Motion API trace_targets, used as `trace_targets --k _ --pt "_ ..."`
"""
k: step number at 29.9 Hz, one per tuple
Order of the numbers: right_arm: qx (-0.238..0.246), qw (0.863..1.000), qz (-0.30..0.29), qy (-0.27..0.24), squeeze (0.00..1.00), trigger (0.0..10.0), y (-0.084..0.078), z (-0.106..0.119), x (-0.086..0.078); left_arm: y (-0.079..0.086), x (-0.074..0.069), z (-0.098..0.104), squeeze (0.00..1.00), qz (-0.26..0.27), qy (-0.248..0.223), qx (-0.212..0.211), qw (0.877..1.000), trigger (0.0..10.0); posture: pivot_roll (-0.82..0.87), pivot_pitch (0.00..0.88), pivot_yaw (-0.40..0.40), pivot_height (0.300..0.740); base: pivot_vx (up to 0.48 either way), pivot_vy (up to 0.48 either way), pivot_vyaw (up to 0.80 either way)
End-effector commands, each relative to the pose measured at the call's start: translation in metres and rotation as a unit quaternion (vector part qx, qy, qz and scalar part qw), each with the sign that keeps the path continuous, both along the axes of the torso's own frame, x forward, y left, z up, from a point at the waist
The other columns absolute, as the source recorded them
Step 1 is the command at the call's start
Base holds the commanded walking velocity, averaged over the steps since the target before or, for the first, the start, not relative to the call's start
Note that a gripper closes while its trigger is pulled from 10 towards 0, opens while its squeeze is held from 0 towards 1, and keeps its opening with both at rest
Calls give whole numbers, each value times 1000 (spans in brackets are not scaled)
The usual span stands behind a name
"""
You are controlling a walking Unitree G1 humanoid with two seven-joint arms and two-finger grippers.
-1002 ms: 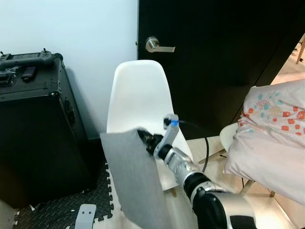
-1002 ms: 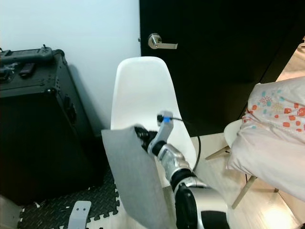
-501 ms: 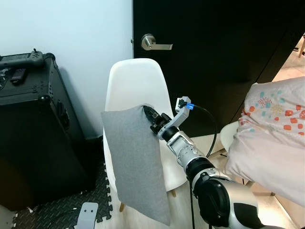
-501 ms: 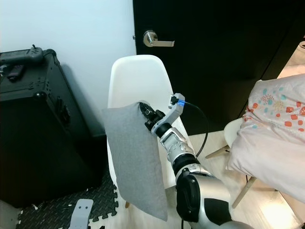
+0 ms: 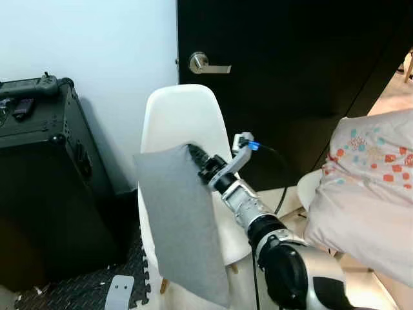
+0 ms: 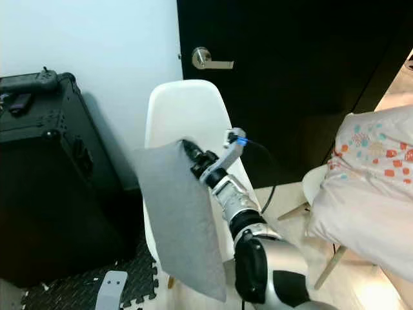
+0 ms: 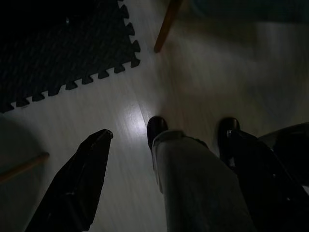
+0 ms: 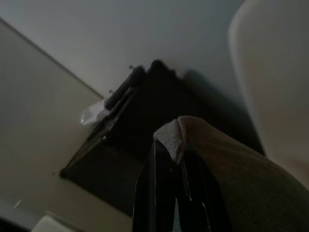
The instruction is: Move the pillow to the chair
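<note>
In front of the chair (image 5: 184, 123), your right gripper (image 5: 195, 155), clenched on the pillow's (image 5: 181, 219) top corner, has lifted it over the seat; next, lower and release. Left gripper (image 7: 164, 179) hangs open.

the left gripper (image 7: 164, 183) hangs with fingers (image 7: 77, 183) spread over a pale floor (image 7: 193, 82). a person's grey trouser leg (image 7: 198, 183) and dark shoes (image 7: 155, 129) stand below, near a dark foam mat (image 7: 63, 48).
</note>
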State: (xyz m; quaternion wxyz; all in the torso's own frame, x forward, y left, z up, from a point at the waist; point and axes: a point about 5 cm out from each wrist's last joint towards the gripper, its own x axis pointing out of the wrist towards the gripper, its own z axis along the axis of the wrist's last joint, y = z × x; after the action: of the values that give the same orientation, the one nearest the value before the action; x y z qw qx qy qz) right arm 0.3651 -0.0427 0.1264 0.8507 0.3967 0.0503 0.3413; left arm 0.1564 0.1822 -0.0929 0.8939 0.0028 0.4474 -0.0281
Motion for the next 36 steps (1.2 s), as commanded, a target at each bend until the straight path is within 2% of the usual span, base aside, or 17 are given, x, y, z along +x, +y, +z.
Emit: trace_targets --k 1,8,23,27,30,31,33,36 --pt "-1 1000 3 -28 0 10000 1 8 2 -2 -6 -3 0 -3 13 -4 1000 10000 108 17 -55 740 480 0 0" --pt "-11 999 20 -35 0 10000 7 6 -1 -4 -6 -3 0 -6 14 -6 1000 10000 105 19 -53 740 480 0 0" --pt "-16 999 8 -37 0 10000 5 8 1 -6 -7 -4 0 -5 13 -9 1000 10000 106 29 -50 740 480 0 0" --pt "-24 999 -1 -31 0 10000 3 7 1 -7 -7 -4 0 2 13 -12 1000 10000 109 34 -50 740 0 0 0" --pt "-80 996 -23 -13 0 10000 1 -1 2 -7 -6 -4 0 4 13 -14 1000 10000 109 34 -50 740 0 0 0" --pt "-150 988 -39 12 0 10000 -1 -11 1 -7 -6 -4 0 4 13 -13 1000 10000 108 39 -50 740 0 0 0" --pt "-251 965 -64 40 0 10000 -6 -26 -1 -8 -6 -4 0 3 13 -12 1000 10000 109 40 -51 740 0 0 0" --pt "-296 950 -81 66 0 10000 -11 -36 -4 -8 -7 -4 0 2 14 -11 1000 10000 113 45 -52 740 0 0 0"
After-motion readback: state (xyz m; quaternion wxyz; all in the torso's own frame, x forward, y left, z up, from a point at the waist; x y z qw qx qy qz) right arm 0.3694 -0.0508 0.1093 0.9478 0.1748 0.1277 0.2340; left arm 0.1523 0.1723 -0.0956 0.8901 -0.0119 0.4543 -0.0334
